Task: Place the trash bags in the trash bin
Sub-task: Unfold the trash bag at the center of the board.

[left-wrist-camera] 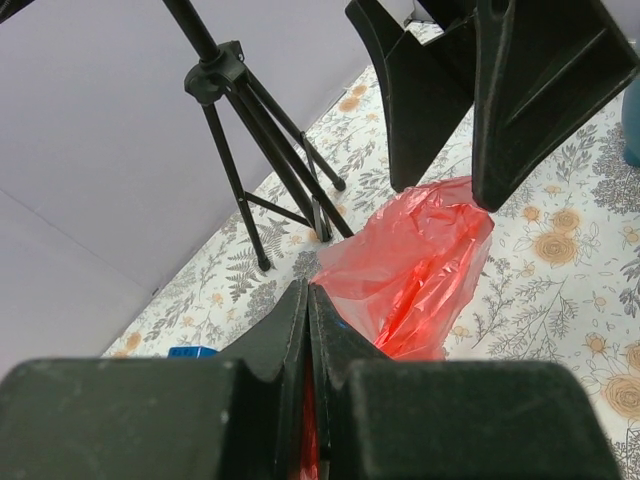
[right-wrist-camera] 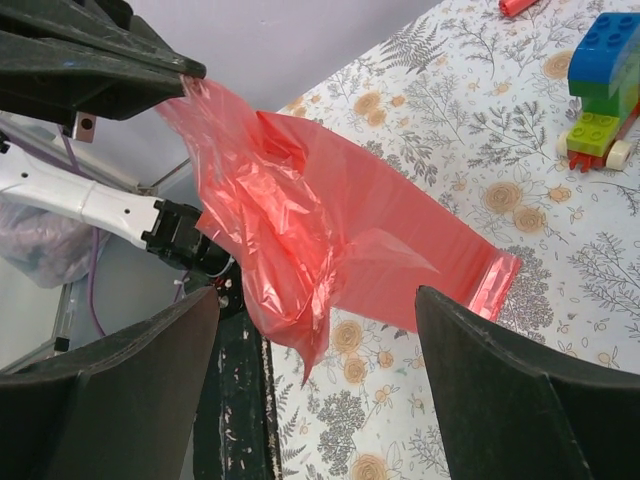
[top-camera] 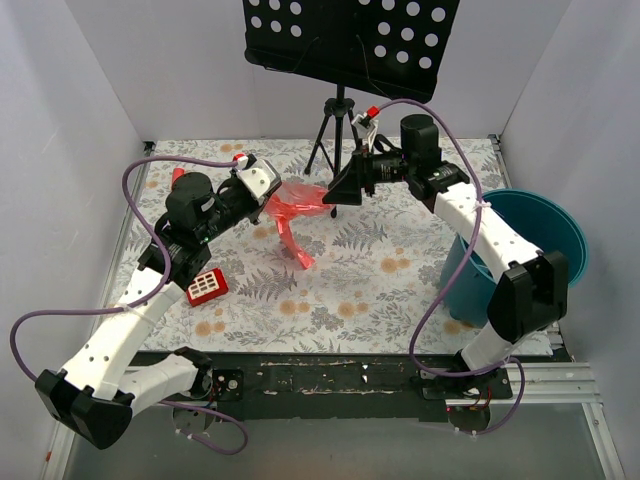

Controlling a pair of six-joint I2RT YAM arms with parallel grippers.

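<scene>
The red-pink trash bag (top-camera: 290,215) hangs from my left gripper (top-camera: 270,200), which is shut on its top edge; its lower end trails on the flowered tablecloth. In the left wrist view red film shows between the shut jaws of the gripper (left-wrist-camera: 308,292), and the bag (left-wrist-camera: 420,260) billows ahead. My right gripper (top-camera: 337,195) is open and faces the bag's far side without holding it. In the right wrist view the bag (right-wrist-camera: 320,230) hangs between the spread fingers (right-wrist-camera: 500,380). The teal trash bin (top-camera: 545,235) stands at the right, behind my right arm.
A black tripod (top-camera: 338,130) with a perforated music stand (top-camera: 350,30) stands at the back, just behind both grippers. A red block with white squares (top-camera: 207,287) lies by the left arm. A toy of coloured bricks (right-wrist-camera: 600,90) and a small blue block (left-wrist-camera: 190,352) lie on the cloth.
</scene>
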